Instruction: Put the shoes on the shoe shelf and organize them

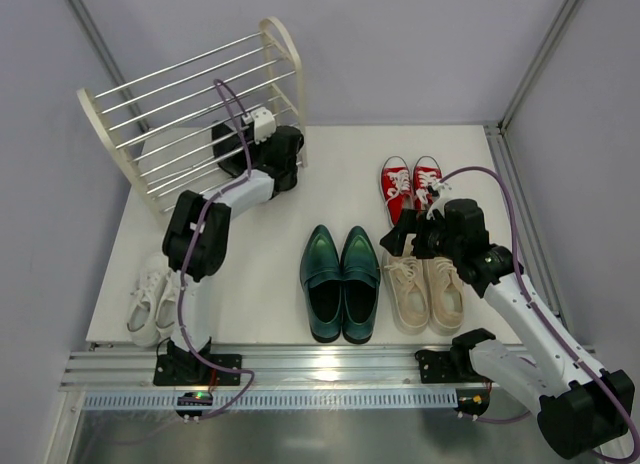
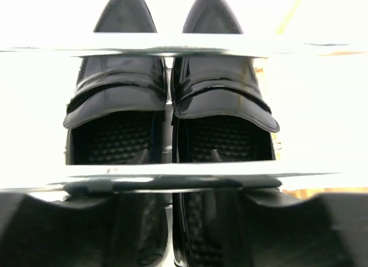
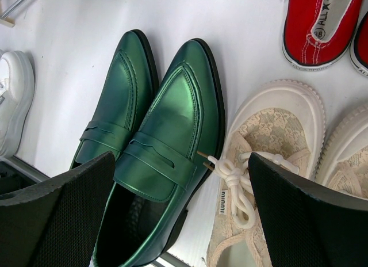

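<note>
The right gripper [image 3: 181, 160], jaws wide, hung near the green loafers [image 3: 167, 106]: stiff, slick leather, likely best pinched by the adjoining heel walls. The left gripper [image 2: 178, 221] stood parted at the heels of the black shoes [image 2: 218, 88] on the shelf [image 2: 57, 45].

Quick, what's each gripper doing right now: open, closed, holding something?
Left gripper: open, at the glossy black dress shoes on the silver-rod shoe shelf.
Right gripper: open, empty, near the dark green loafers.

Black shoes [image 2: 121, 94] sit on the slanted shelf [image 2: 276, 45]; green loafers [image 1: 322, 252], red sneakers [image 1: 398, 189], beige sneakers [image 1: 405, 289], white sneakers [image 1: 150, 304] lie off it.
</note>
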Motion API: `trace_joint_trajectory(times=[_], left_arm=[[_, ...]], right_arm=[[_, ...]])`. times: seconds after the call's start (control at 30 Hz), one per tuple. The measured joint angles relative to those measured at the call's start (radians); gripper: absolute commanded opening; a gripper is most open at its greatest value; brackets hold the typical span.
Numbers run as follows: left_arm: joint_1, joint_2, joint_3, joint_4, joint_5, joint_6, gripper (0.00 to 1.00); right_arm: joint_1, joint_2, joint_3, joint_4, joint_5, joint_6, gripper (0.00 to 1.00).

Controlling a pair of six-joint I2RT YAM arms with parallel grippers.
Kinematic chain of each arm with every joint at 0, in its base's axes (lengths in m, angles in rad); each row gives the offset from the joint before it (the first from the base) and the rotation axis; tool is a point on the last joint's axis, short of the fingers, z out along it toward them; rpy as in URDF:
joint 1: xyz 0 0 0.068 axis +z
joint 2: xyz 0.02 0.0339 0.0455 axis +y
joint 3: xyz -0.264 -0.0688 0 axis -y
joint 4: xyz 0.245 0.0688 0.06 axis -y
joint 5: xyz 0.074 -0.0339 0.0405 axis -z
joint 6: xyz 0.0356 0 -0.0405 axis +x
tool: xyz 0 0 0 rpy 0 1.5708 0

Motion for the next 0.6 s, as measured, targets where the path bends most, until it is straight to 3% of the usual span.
trace_joint_trajectory(times=[0.23,0.53,0.6], left_arm=[[0.003,-0.001,0.005,0.027,0.022,-0.021,0.78],[-0.001,-0.147,-0.105,0.047,0.062,-0.013,0.99],[-0.008,-0.209,-0.133,0.034,0.072,-0.008,1.0]], right_arm=[[0.0,0.0,-0.001,0.0,-0.001,0.0,0.97],[0.0,-0.001,-0.013,0.005,-0.002,0.0,0.97],[0.0,-0.004,-0.013,0.006,-0.003,0.0,0.97]])
